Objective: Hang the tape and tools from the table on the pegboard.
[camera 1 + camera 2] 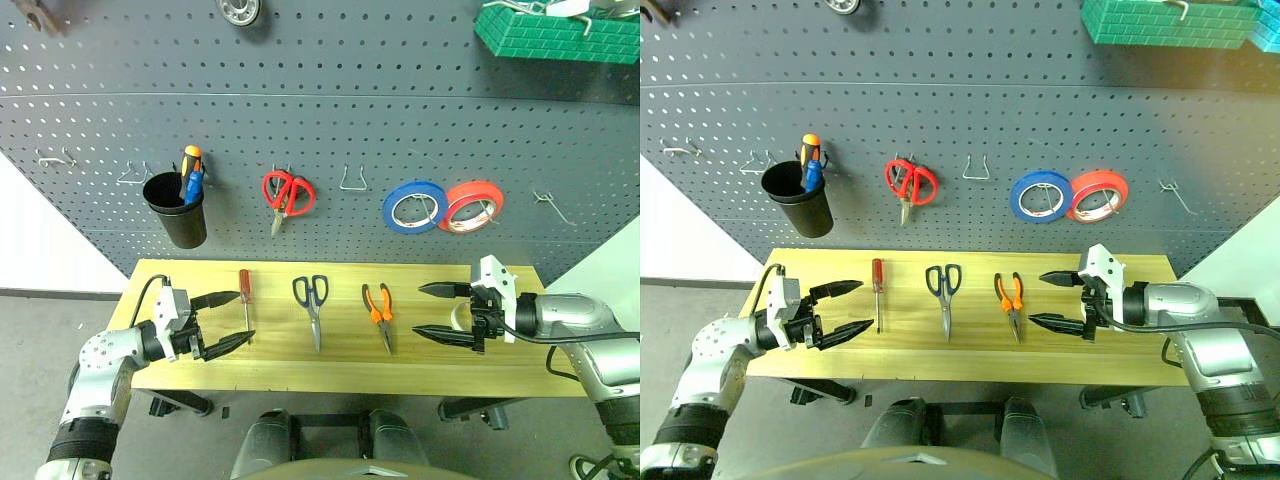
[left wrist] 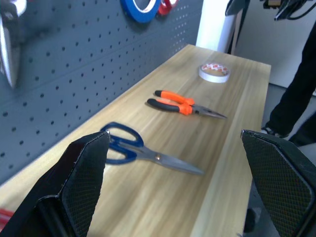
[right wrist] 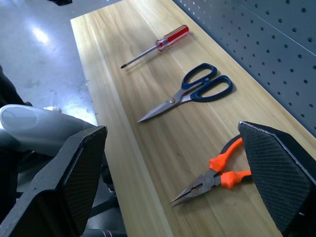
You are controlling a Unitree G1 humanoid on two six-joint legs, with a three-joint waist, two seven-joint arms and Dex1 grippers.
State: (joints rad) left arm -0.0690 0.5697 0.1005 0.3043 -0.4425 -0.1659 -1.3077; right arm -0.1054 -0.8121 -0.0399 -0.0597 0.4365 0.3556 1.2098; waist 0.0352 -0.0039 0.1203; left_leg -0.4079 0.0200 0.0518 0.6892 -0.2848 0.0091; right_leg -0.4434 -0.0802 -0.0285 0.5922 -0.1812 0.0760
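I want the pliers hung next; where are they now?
The pliers lie on the table, right of the blue-handled scissors and left of the open right gripper.

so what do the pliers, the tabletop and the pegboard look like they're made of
Pliers: dark metal jaws, matte; orange-and-black grips that look like rubber or plastic.
Table: light yellowish wood, judging by the visible grain, with a smooth, faintly glossy finish; possibly laminate.
Pegboard: dark grey perforated panel, matte; probably painted metal, though it cannot be told for sure.
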